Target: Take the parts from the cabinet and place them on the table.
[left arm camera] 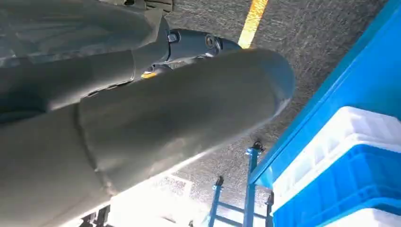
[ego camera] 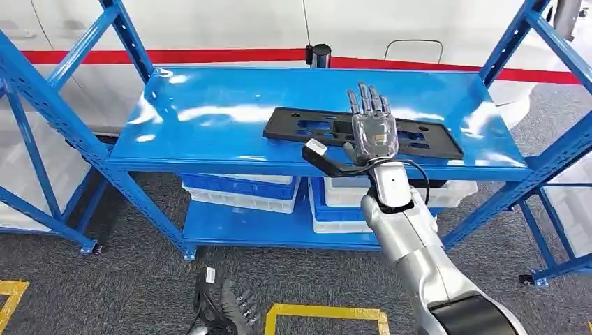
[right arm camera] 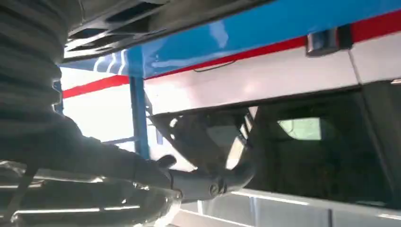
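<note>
A long flat black part [ego camera: 363,132] is lying on the top shelf [ego camera: 209,118] of a blue metal rack [ego camera: 42,112]. It is sitting toward the right side of the shelf, close to the front edge.

The right hand [ego camera: 370,129] is reaching out over the middle of the black part. Its fingers [ego camera: 368,101] are stretching out straight and flat, pointing to the back of the shelf. The thumb [ego camera: 322,157] is sticking out to the side, just short of the front edge of the shelf. The hand is lying flat on top of the part or just above it; I cannot tell if it is touching. It is not wrapping around anything. The silver right arm [ego camera: 419,251] is coming up from the bottom of the head view.

The left hand [ego camera: 227,307] is hanging down low near the grey floor [ego camera: 126,286], beside a yellow line [ego camera: 324,312]. Its dark fingers are curling in a little, and nothing is in them.

White and blue bins [ego camera: 241,190] are sitting on the lower shelf. Behind the rack, a white vehicle with a red barrier belt in front of it is showing.
</note>
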Robot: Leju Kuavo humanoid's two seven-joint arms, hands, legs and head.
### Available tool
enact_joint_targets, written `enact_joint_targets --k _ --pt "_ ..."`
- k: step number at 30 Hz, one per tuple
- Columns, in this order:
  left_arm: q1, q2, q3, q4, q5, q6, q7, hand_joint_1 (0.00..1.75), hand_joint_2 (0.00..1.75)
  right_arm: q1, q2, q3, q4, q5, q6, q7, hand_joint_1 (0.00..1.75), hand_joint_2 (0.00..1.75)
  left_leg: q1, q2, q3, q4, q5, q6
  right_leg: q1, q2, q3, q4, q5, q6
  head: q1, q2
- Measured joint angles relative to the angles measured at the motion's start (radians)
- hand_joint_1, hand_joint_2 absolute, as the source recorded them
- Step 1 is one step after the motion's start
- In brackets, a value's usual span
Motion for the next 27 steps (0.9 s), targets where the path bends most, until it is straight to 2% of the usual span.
enact_joint_targets --k 1,2,3,4,5,6,7,8,9,10,11,12,13,14,15,16,21,24,27 --pt "-0.001 0.000 0.000 0.000 0.002 0.007 0.002 0.00 0.00 -0.004 0.002 0.000 0.001 0.000 -0.002 0.000 0.00 1.75 -0.011 -0.001 0.001 0.000 -0.017 0.012 -0.002 -0.001 -0.001 -0.004 -0.005 0.008 -0.001 0.000" --pt "-0.004 -0.001 0.001 0.000 0.003 0.008 0.002 0.00 0.00 -0.007 0.002 0.000 0.001 0.000 -0.003 -0.001 0.00 1.75 -0.011 -0.001 0.001 -0.002 -0.025 0.022 -0.003 -0.005 0.000 -0.006 -0.008 0.014 -0.002 0.000" --pt "-0.010 -0.002 0.001 -0.002 0.003 0.009 0.003 0.00 0.00 -0.013 0.003 0.000 0.000 0.000 -0.004 -0.001 0.00 1.75 -0.009 -0.002 0.019 -0.032 -0.039 0.033 0.000 -0.007 0.003 -0.007 -0.016 0.023 -0.003 0.000" --pt "-0.014 -0.003 0.001 -0.002 0.003 0.010 0.004 0.00 0.00 -0.014 0.002 0.000 0.000 0.000 -0.005 -0.002 0.00 1.75 -0.005 -0.005 0.033 -0.048 -0.048 0.042 -0.005 -0.011 -0.010 0.011 -0.032 0.020 0.002 0.000" --pt "-0.016 -0.003 0.001 -0.002 0.003 0.011 0.005 0.00 0.00 -0.015 0.001 0.000 0.001 0.000 -0.006 -0.003 0.00 1.75 -0.004 -0.006 0.040 -0.059 -0.049 0.046 -0.003 -0.010 -0.034 0.067 -0.058 0.014 0.005 0.000" --pt "-0.015 -0.004 0.001 -0.002 0.003 0.012 0.006 0.00 0.00 -0.010 0.000 0.000 0.005 0.000 -0.010 -0.006 0.00 1.75 -0.004 -0.007 0.047 -0.063 -0.051 0.050 -0.003 -0.010 -0.072 0.149 -0.090 0.007 0.006 0.000" --pt "-0.013 -0.004 0.001 0.001 0.004 0.016 0.009 0.00 0.00 0.003 0.000 0.000 0.011 0.000 -0.015 -0.009 0.00 1.75 -0.005 -0.007 0.054 -0.063 -0.056 0.055 -0.002 -0.010 -0.118 0.238 -0.120 0.005 0.007 0.000" --pt "-0.011 -0.004 0.001 0.002 0.004 0.017 0.010 0.00 0.00 0.018 -0.002 0.000 0.014 -0.002 -0.016 -0.012 0.00 1.75 -0.006 -0.009 0.059 -0.062 -0.061 0.057 -0.001 -0.009 -0.156 0.298 -0.131 0.009 0.007 0.000" --pt "-0.010 -0.004 0.001 0.004 0.005 0.017 0.012 0.00 0.00 0.031 -0.005 0.000 0.017 -0.004 -0.017 -0.016 0.00 1.75 -0.007 -0.015 0.064 -0.062 -0.065 0.057 0.001 -0.009 -0.177 0.318 -0.120 0.016 0.006 0.000" --pt "-0.011 -0.004 0.001 0.005 0.006 0.017 0.014 0.00 0.00 0.040 -0.006 0.000 0.018 -0.005 -0.018 -0.019 0.00 1.75 -0.009 -0.019 0.069 -0.062 -0.068 0.057 0.001 -0.009 -0.179 0.292 -0.087 0.027 0.007 0.000" --pt "-0.011 -0.004 0.001 0.005 0.006 0.017 0.014 0.00 0.00 0.044 -0.009 0.000 0.018 -0.007 -0.018 -0.019 0.00 1.75 -0.010 -0.021 0.074 -0.061 -0.071 0.056 0.001 -0.010 -0.166 0.228 -0.036 0.038 0.007 0.000" --pt "-0.012 -0.004 0.001 0.005 0.006 0.017 0.014 0.00 0.00 0.043 -0.010 0.000 0.018 -0.008 -0.022 -0.020 0.00 1.75 -0.011 -0.023 0.079 -0.061 -0.074 0.053 0.001 -0.010 -0.140 0.127 0.030 0.048 0.008 0.000" --pt "-0.012 -0.005 0.001 0.005 0.006 0.017 0.014 0.00 0.00 0.043 -0.013 0.000 0.018 -0.009 -0.026 -0.020 0.00 1.75 -0.011 -0.023 0.082 -0.061 -0.077 0.049 0.001 -0.012 -0.121 0.037 0.081 0.050 0.008 0.000" --pt "-0.013 -0.006 0.001 0.006 0.006 0.017 0.015 0.00 0.00 0.045 -0.015 0.000 0.019 -0.010 -0.029 -0.021 0.00 1.75 -0.019 -0.023 0.080 -0.058 -0.080 0.044 0.008 -0.014 -0.105 0.024 0.080 0.039 0.007 0.000" --pt "-0.014 -0.006 0.000 0.006 0.006 0.018 0.016 0.00 0.00 0.045 -0.013 0.001 0.018 -0.010 -0.032 -0.022 0.00 1.75 -0.018 -0.023 0.073 -0.052 -0.081 0.044 0.006 -0.010 -0.103 0.009 0.081 0.032 0.008 0.000" --pt "-0.014 -0.007 0.000 0.006 0.007 0.018 0.016 0.00 0.00 0.045 -0.010 0.001 0.017 -0.010 -0.034 -0.023 0.00 1.75 -0.019 -0.022 0.071 -0.047 -0.079 0.049 0.004 -0.009 -0.106 0.011 0.084 0.028 0.005 0.000" --pt "-0.019 -0.007 0.000 0.006 0.007 0.018 0.016 0.00 0.00 0.039 -0.013 0.000 0.016 -0.016 -0.035 -0.024 0.00 1.75 -0.016 -0.015 0.076 -0.056 -0.079 0.049 0.011 -0.001 -0.106 0.011 0.082 0.022 0.006 0.000" --pt "-0.020 -0.008 0.000 0.006 0.007 0.018 0.016 0.00 0.00 0.042 -0.015 0.000 0.008 -0.025 -0.039 -0.030 0.00 1.75 -0.016 -0.015 0.078 -0.059 -0.077 0.046 0.012 -0.001 -0.105 0.012 0.083 0.007 0.005 0.000" --pt "-0.020 -0.008 0.000 0.005 0.007 0.019 0.016 0.00 0.00 0.051 -0.022 -0.003 -0.012 -0.035 -0.043 -0.035 0.00 1.75 -0.015 -0.014 0.078 -0.059 -0.077 0.045 0.014 -0.001 -0.105 0.012 0.084 0.005 0.006 0.000"
